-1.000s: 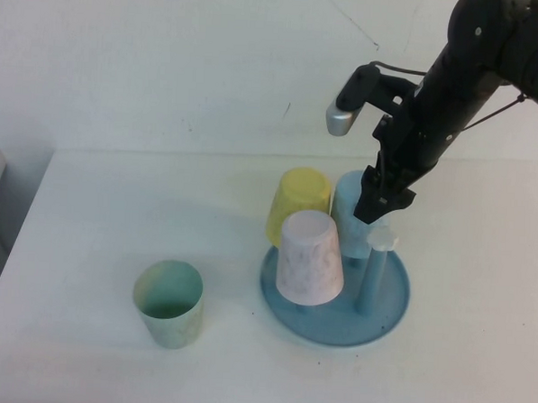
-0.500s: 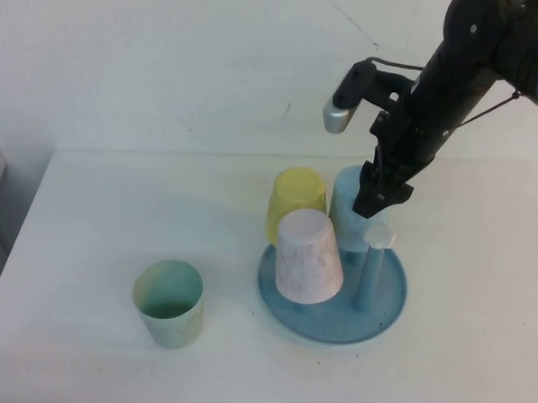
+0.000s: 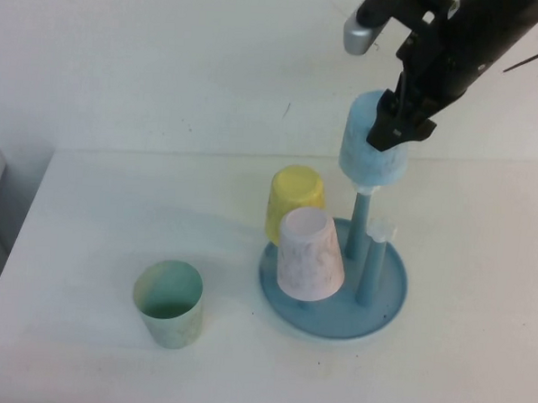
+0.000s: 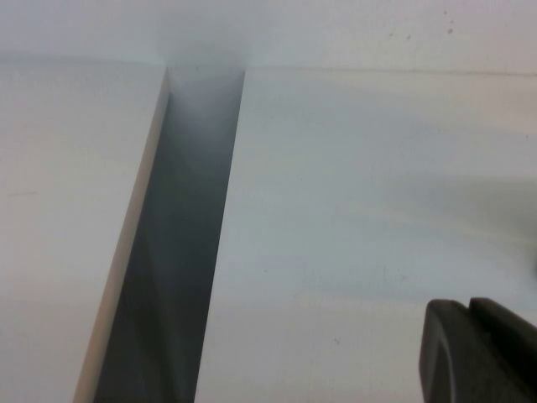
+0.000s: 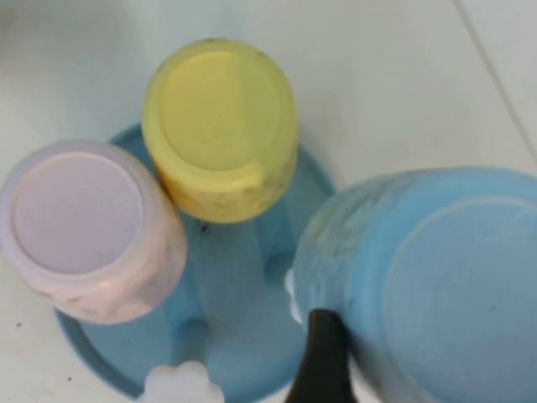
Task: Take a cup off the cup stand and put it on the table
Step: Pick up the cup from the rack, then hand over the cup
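you see a light blue cup (image 3: 373, 153), a blue-grey cup stand (image 3: 385, 302), yellow (image 3: 293, 201), pinkish-white marbled (image 3: 309, 256) and pale green tumblers (image 3: 169, 303), and a white table (image 3: 115, 211).

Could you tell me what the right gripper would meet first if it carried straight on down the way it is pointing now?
The right gripper, shut on the cup, points down over the cup stand. Going straight down, the cup would probably slide back onto the bare peg beneath it. The left gripper is parked elsewhere.

White table (image 4: 352, 210), dark gap beside it; left gripper (image 4: 482, 353) tip over table.
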Controlling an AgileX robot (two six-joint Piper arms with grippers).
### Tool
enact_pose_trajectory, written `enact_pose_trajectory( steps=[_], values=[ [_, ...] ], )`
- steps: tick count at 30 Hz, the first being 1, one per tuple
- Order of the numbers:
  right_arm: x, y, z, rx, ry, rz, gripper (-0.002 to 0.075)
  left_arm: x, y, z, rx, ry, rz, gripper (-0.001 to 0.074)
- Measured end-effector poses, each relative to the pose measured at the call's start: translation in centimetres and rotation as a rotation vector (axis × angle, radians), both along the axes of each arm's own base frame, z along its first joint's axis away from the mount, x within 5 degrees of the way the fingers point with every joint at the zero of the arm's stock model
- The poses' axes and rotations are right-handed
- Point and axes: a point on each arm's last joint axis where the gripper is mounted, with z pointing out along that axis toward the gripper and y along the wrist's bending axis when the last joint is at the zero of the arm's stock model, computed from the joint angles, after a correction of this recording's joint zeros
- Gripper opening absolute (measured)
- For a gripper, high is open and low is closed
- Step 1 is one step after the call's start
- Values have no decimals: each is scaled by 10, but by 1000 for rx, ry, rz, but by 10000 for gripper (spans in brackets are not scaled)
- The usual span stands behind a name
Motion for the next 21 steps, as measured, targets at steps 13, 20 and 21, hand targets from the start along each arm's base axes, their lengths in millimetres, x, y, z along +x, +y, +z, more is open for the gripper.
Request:
enact_pose_trajectory(
  steps=[13, 20, 21],
  values=[
    [-54, -24, 67, 92, -62, -146, 536, 0, 0, 0, 2, 2, -1, -3],
    [-95, -48, 8, 119, 228, -182, 535, 0, 0, 0, 2, 2, -1, -3],
    [-103, -53, 1, 171, 255, -192, 535, 0, 0, 0, 2, 4, -1, -3]
  ],
)
